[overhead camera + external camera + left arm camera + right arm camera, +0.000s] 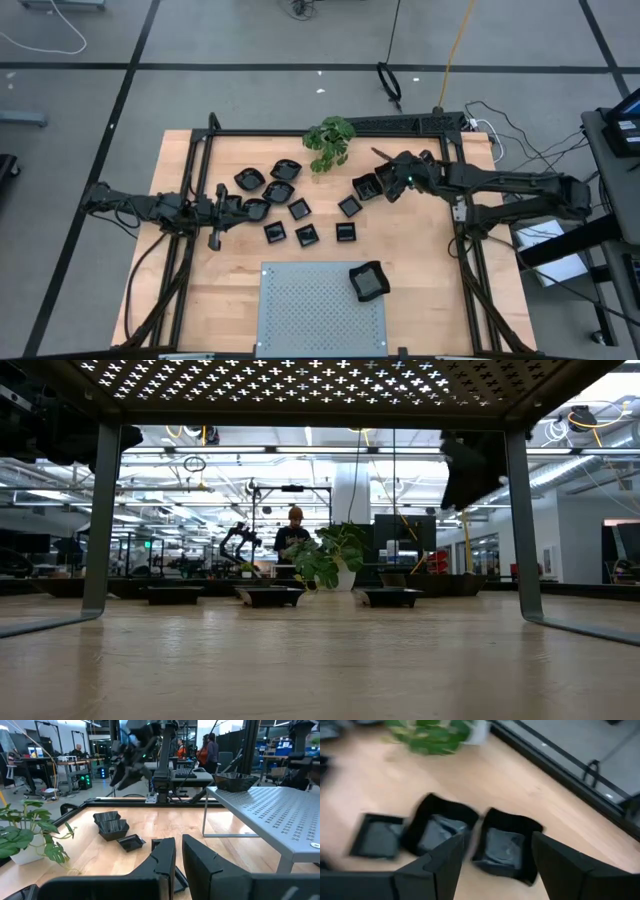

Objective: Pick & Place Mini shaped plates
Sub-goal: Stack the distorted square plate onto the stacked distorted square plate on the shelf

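Several small glossy black mini plates [298,208] lie flat on the wooden table; three show in the low view [268,596]. One more plate [368,282] rests on the grey perforated panel. My right gripper [495,860] is open and hovers above two plates side by side [506,848], near the plant; it is raised off the table [470,465]. My left gripper [178,862] points toward the table's right with only a narrow gap between its fingers, well above the plates. It touches none of them.
A green leafy plant [330,140] stands at the far edge, close to the right gripper. The grey perforated panel [310,310] stands on legs over the near middle of the table. A black frame [300,133] borders the table. People show in the room beyond.
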